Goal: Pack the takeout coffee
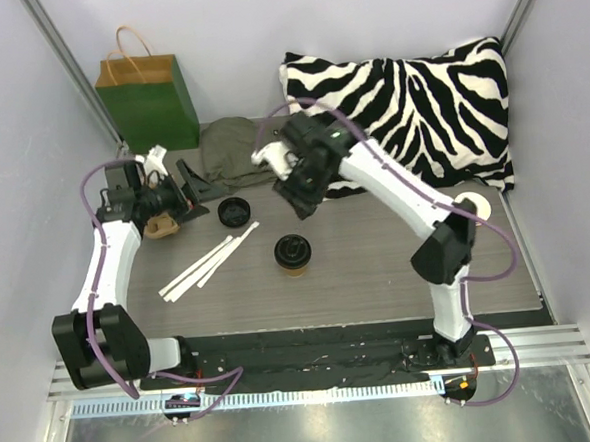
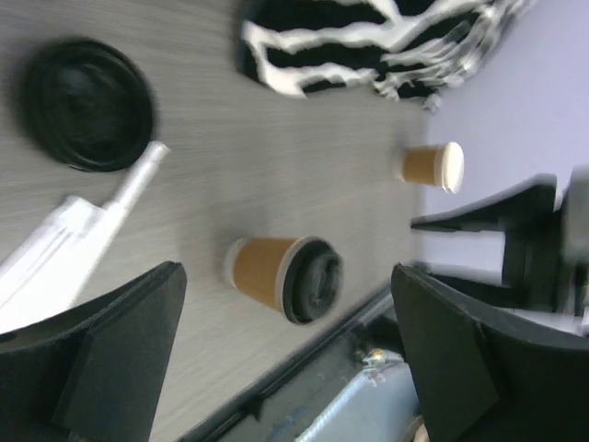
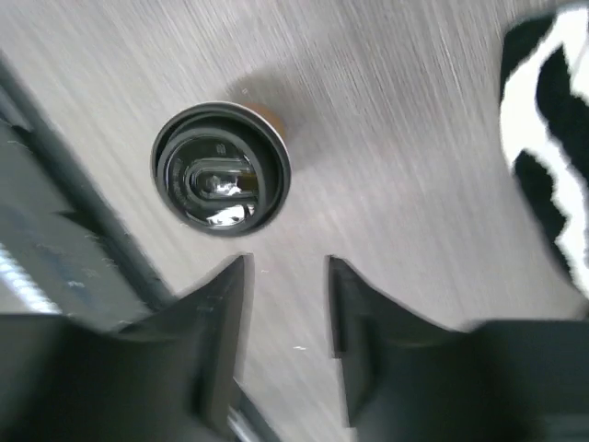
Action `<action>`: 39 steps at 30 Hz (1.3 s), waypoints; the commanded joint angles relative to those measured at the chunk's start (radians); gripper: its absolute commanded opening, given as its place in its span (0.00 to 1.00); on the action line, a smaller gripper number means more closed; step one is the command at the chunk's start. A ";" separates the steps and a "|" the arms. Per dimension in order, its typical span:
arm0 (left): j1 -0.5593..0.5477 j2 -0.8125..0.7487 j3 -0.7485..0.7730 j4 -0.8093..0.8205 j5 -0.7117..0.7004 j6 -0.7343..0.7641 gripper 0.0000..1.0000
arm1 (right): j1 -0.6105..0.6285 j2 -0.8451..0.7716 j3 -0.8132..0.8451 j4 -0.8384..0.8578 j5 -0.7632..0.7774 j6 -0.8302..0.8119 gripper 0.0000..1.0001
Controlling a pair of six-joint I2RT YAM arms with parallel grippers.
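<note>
1. The takeout coffee (image 1: 293,254) stands upright with its lid on, on the grey table (image 1: 379,276) just below the middle of the overhead view. Nothing touches it.
2. The right arm (image 1: 393,190) rises from its base at the lower right, folds at the elbow and reaches toward the upper left. The right gripper (image 1: 302,203) hangs over the table just above the cup in the frame, pointing downward.
3. The right wrist view looks almost straight down on the coffee, whose black lid sits in the upper left. At the bottom edge the two fingers (image 3: 216,331) stand partly apart with only bare table between them. They hold nothing, and the cup lies outside the gap.
4. The left arm (image 1: 108,268) climbs the left side of the overhead view. The left gripper (image 1: 188,195) is at middle left, spread wide and empty.
5. The left wrist view is tipped sideways and shows the coffee's tan side wall, which the right wrist view barely shows. The cup appears low in the centre, between the two dark fingers but well beyond them.
6. That same view shows a lidless cup (image 2: 431,166) clearly at the right. In the overhead view the right arm half hides it.
7. A loose black lid (image 1: 234,213) and white paper strips (image 1: 209,263) lie to the left of the coffee.
8. Along the top of the overhead view stand a green bag (image 1: 147,100), an olive cloth (image 1: 236,149) and a zebra cushion (image 1: 408,104).
</note>
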 commanded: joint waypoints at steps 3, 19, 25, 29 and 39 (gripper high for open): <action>-0.160 -0.130 -0.227 0.281 0.228 -0.154 0.88 | -0.306 -0.209 -0.341 0.277 -0.690 0.247 0.33; -0.520 0.026 -0.301 0.507 0.085 -0.280 0.19 | -0.257 -0.418 -0.983 1.065 -0.772 0.896 0.11; -0.526 0.069 -0.296 0.471 0.085 -0.254 0.13 | -0.239 -0.371 -1.026 1.111 -0.744 0.918 0.07; -0.528 0.098 -0.292 0.445 0.082 -0.225 0.11 | -0.233 -0.337 -1.041 1.111 -0.749 0.907 0.06; -0.505 0.198 -0.302 0.373 0.054 -0.153 0.01 | -0.234 -0.242 -1.046 1.077 -0.741 0.836 0.05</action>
